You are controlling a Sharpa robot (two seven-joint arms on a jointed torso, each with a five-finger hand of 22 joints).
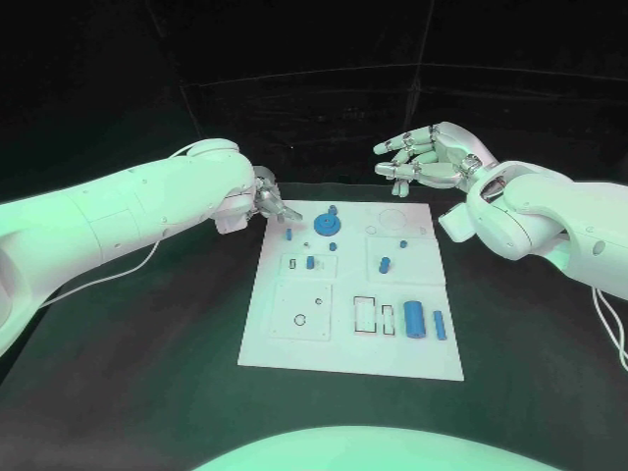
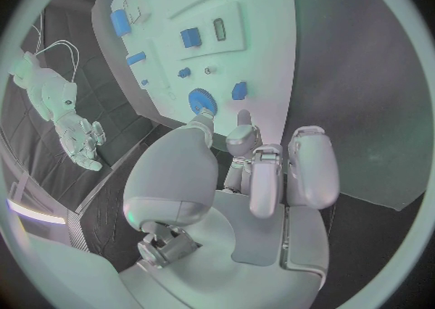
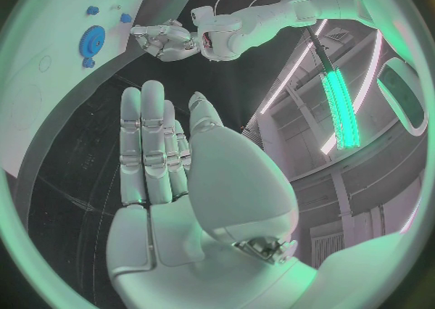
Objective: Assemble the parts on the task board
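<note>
- Left hand (image 1: 265, 199): empty, fingers loosely curled, at the task board's (image 1: 293, 348) far left corner.
- Right hand (image 1: 430, 152): empty, fingers straight, raised beyond the far right corner.
- Blue parts (image 1: 416, 318) lie on the board.

The head camera looks down over the board (image 1: 352, 294); both wrist cameras sit close behind their palms and share its far end.
</note>
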